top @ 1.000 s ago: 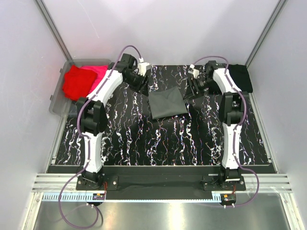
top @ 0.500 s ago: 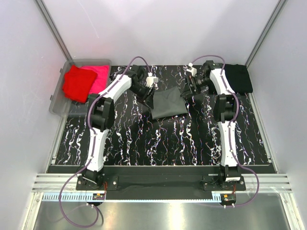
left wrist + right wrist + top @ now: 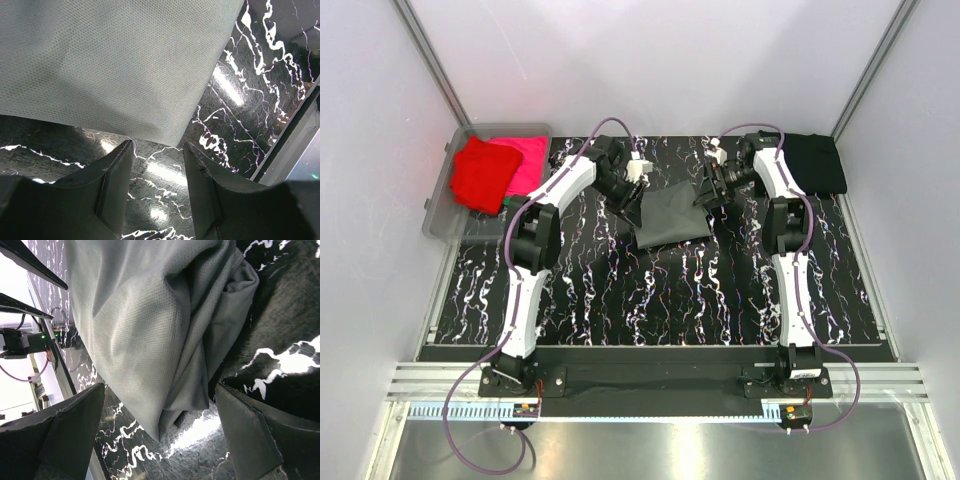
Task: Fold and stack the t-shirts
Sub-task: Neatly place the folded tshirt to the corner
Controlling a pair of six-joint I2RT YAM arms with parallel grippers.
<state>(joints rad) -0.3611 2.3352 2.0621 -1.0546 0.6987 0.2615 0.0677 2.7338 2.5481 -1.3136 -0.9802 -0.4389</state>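
1. dark grey t-shirt [image 3: 670, 218]: folded to a rough square, flat on the black marbled mat [image 3: 650, 290], lying between the two grippers.
2. left gripper [image 3: 155, 150]: fingers apart, nothing between them. the shirt's smooth edge and one corner lie just ahead of the fingertips, with bare mat in the gap. whether the tips touch the cloth cannot be told.
3. right gripper [image 3: 160, 390]: fingers spread wide, gripping nothing. the shirt's bunched, layered edge sits ahead of the tips and between them.
4. black t-shirt [image 3: 818, 163]: folded, behind the right gripper, well apart from its fingers.
5. red t-shirt [image 3: 480, 175] and pink t-shirt [image 3: 525, 160]: together in a clear plastic bin [image 3: 440, 215], well apart from the left fingers.
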